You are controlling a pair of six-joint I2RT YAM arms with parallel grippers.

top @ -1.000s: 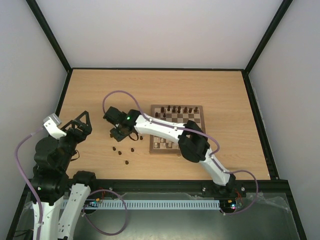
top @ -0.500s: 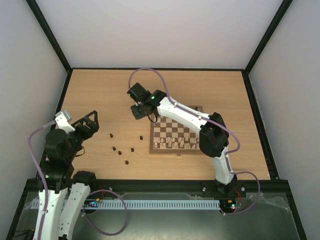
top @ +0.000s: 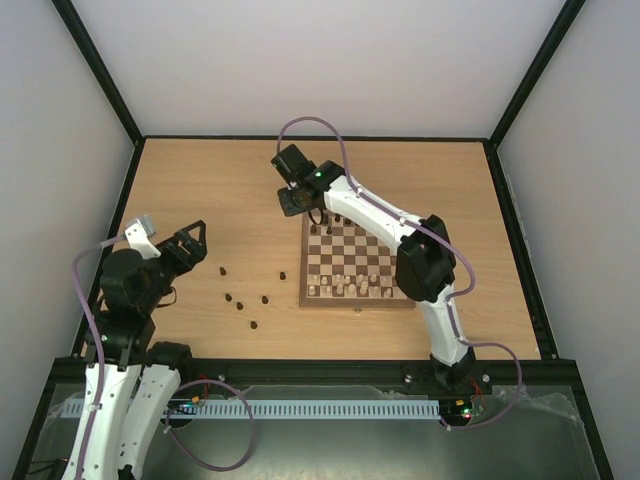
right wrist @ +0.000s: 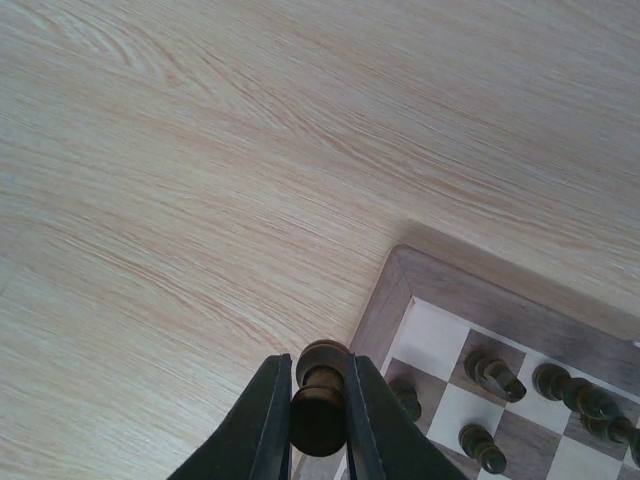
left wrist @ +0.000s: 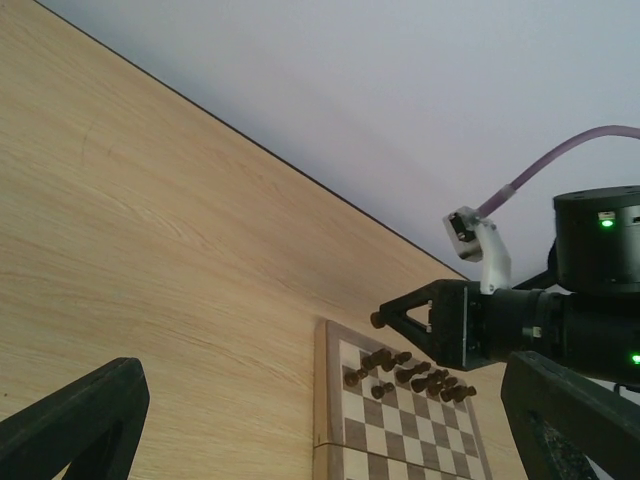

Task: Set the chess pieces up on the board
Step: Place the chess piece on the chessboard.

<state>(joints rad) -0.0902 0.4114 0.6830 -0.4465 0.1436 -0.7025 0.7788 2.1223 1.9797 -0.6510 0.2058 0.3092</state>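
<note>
Pale wood tabletop (top: 200,180) fills most of the right wrist view, with a board corner at the lower right of the frame. Your right fingers (right wrist: 272,420) are pinched narrowly on one dark piece (right wrist: 320,385), held upright at bottom centre, right beside the border of the board (right wrist: 385,290). The pale corner square looks free, while standing pieces (right wrist: 490,372) crowd the squares next to it. So come in from the outer side, keep the piece vertical and lower it until the base seats. Then part the fingers only slightly, so you don't clip a neighbour. In the top view, loose pieces (top: 240,307) wait left of the board. Your left fingers (left wrist: 80,420) are spread wide near them, holding nothing.
</note>
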